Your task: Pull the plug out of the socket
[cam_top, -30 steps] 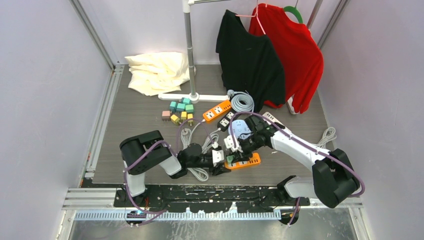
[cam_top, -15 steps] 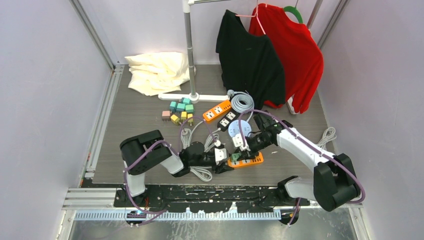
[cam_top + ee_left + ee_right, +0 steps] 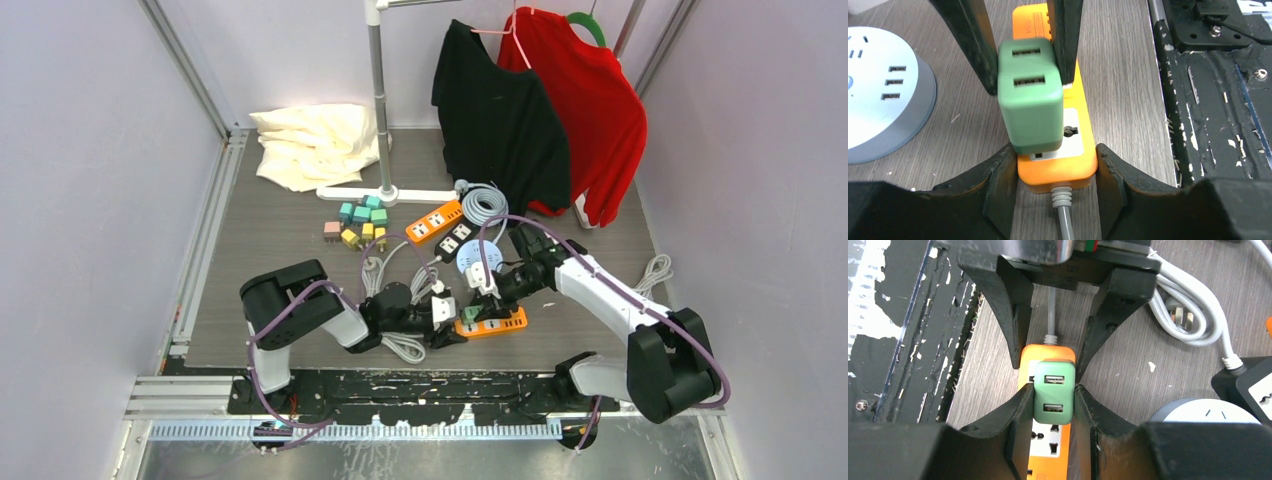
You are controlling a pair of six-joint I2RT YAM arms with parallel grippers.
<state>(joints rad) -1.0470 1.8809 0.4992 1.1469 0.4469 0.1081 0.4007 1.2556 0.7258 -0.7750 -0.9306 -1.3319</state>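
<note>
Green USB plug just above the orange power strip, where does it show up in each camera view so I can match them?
Top external: green square plastic USB plug, small, a little below centre.
Left wrist: the plug is large, left of centre.
Right wrist: the plug sits near centre, slightly low.
Shared landmark: the orange plastic power strip it has been pulled out of.

pale lilac walls (image 3: 80, 150), grey wood-grain worktop (image 3: 270, 290), metal garment rack (image 3: 378, 110) at back, aluminium rails (image 3: 205, 240) along edges, even light.
</note>
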